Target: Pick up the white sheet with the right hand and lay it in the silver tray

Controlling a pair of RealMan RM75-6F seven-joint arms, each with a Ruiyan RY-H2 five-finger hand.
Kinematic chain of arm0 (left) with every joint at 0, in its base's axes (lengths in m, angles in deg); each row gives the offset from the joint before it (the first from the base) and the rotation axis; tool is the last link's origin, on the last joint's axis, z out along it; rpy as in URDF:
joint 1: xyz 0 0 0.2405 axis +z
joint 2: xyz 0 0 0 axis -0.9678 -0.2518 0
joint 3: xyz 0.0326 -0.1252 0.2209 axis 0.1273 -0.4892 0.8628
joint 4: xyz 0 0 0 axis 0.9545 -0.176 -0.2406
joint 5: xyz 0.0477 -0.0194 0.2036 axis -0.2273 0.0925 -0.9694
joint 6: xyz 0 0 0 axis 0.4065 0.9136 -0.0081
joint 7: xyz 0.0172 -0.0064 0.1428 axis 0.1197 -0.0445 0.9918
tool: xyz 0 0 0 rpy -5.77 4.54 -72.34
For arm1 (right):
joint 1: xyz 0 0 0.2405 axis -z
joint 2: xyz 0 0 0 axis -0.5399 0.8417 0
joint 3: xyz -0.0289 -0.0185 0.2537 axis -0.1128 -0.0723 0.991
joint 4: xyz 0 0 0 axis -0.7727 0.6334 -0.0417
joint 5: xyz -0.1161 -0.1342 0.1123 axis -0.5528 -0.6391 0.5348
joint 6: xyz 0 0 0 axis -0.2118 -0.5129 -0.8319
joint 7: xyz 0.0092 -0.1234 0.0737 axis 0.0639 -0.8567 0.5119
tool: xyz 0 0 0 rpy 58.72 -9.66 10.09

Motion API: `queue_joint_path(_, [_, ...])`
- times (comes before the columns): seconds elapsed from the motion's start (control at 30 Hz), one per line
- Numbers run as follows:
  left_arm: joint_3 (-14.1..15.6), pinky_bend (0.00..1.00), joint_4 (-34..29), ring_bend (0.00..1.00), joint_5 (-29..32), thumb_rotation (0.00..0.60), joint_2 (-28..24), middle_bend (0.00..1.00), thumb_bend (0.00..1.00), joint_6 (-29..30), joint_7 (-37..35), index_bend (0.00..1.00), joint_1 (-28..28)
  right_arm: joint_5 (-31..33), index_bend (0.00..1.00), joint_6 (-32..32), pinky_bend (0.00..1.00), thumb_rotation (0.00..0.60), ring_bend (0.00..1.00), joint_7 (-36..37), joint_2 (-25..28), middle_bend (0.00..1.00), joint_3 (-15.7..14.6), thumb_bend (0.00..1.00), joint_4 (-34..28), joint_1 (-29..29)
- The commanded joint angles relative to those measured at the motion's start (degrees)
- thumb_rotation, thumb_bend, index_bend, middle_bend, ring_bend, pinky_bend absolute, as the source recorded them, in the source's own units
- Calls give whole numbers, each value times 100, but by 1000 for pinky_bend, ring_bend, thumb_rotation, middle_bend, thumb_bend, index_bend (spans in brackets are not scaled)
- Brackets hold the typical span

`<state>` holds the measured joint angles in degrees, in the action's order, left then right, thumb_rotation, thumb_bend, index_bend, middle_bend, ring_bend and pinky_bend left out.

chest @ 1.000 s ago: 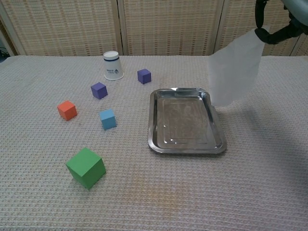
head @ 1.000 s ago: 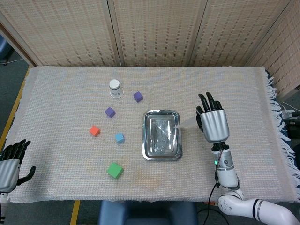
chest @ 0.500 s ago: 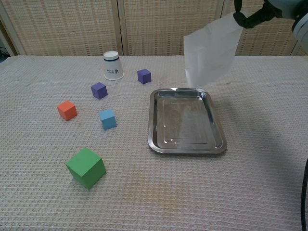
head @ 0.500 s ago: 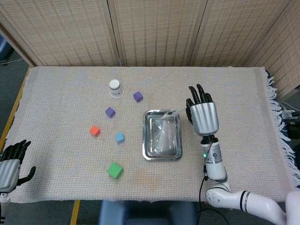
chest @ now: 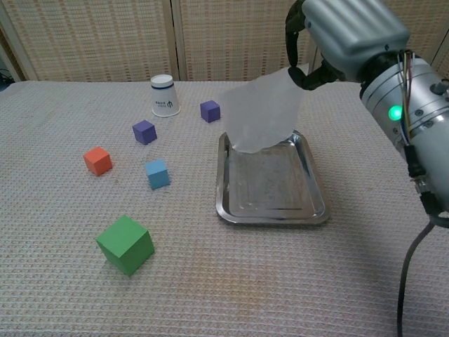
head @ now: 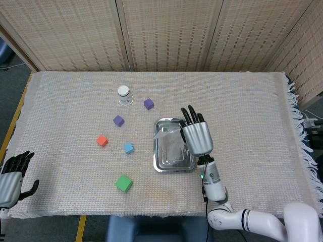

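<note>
Chest view, green cube [chest: 125, 243]: sitting nearest the camera on the woven cloth [chest: 210, 288], with the blue cube [chest: 157, 173] and orange cube [chest: 97, 161] behind it.
Silver tray [chest: 272, 210]: lying with its long axis running away from the camera.
White sheet [chest: 261, 112]: hanging in the air over the tray's far end, long axis roughly vertical, lower edge drooping toward the tray's far rim (whether it is touching the metal cannot be told); it is looking thin, translucent and slightly rumpled.
Right hand [chest: 330, 38]: pinching the sheet's top corner between thumb and fingers, high above the tray's far right side.
Purple cubes: one [chest: 144, 131] sitting left of the tray, another [chest: 210, 111] farther back.
Paper cup [chest: 164, 95]: standing upside down at the far end, bearing a small dark mark too small to read.
Head view, left hand [head: 11, 177]: held still above the table's near left corner, holding nothing, fingers loosely spread.
</note>
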<state>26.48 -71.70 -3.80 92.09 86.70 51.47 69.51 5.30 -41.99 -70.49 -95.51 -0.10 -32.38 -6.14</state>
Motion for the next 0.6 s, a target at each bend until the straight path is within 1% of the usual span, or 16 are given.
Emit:
queue_joint_path(0.03, [15,37,6,0,-39,600,-9,0,383,25,-19,0,10,-55,732,32,385,600,140,-24,-59,231,-190,470,11,39])
queue_joint_path(0.2, [10,37,8,0,-8,600,-18,0,383,1,-56,0,8,-106,732,35,385,600,140,-31,-78,231,-388,469,-89,126])
queue_joint_path(0.37, [11,38,0,0,2,600,-16,0,383,-10,-28,0,4,-116,732,120,385,600,140,-120,-16,231,-651,469,-277,251])
queue_joint_path(0.6, [11,37,-12,0,29,600,-21,0,382,-25,-10,0,4,-99,732,178,385,600,140,-259,65,231,-881,469,-457,408])
